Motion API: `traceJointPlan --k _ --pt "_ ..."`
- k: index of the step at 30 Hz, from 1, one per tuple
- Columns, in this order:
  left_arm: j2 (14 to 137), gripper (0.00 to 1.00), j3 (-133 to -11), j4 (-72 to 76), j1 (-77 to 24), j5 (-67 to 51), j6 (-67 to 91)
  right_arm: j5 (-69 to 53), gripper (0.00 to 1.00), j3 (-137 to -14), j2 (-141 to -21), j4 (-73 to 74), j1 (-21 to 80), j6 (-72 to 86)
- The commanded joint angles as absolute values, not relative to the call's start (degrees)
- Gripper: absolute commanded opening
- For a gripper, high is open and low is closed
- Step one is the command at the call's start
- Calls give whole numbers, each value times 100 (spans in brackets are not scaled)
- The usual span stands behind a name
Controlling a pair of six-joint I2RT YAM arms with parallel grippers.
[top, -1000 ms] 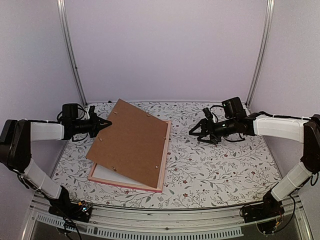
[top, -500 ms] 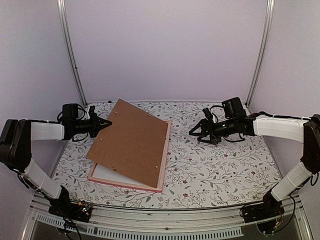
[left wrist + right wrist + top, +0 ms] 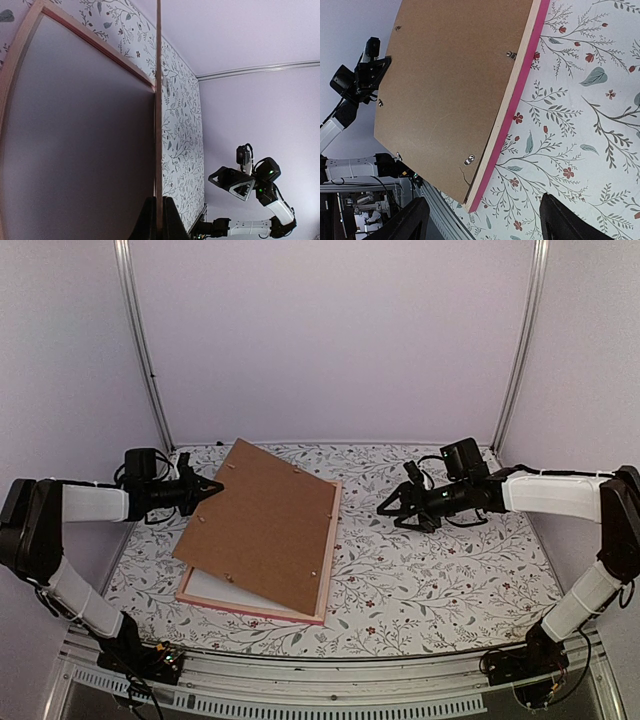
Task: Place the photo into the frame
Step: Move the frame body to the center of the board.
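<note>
Left gripper (image 3: 212, 485) is clamped on the left edge of the brown hardboard backing (image 3: 265, 525). In the left wrist view the board's thin edge runs straight up from between the fingers (image 3: 170, 220).

Right gripper (image 3: 391, 506) is wide open with nothing in it, hovering over the floral table cover (image 3: 440, 570) to the right of the frame.

The frame (image 3: 258, 608) lies flat, left of table centre, with its pink rails showing along the near and right sides.

The backing sits skewed on it. Its left side is lifted, and its right edge is down along the frame's right rail. Its far corner sticks out past the frame towards the back wall.

A white panel (image 3: 212, 590) shows in the near-left gap under the raised board. I can't tell whether that is the mat.

I can't see the photo in any view. If it's in the stack, the backing hides it.

The only markings I can make out are small metal turn clips (image 3: 469, 160) on the backing, near its edges, and the leaf-and-flower print on the cover.

On clearance, there is open cloth between the frame's right rail and the right gripper, and more along the near edge. The left gripper works close to the left wall and its metal upright (image 3: 145, 360), so room on that side is tight.
</note>
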State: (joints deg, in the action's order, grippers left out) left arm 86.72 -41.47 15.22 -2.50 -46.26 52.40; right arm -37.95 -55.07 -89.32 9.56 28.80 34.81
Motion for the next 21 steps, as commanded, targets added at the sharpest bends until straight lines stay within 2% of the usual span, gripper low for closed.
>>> traceJointPlan --k 1,13,21 --pt "8484 0 -4269 1782 -170 -4711 5317 -3788 79 -5484 -8995 852 2856 3401" --pt "8346 0 -4523 1348 -116 -4611 5098 -3837 79 -5502 -9121 800 2848 3384" --pt "8482 0 -4386 1570 -147 -4646 5183 -3836 79 -5419 -9140 745 2848 3410"
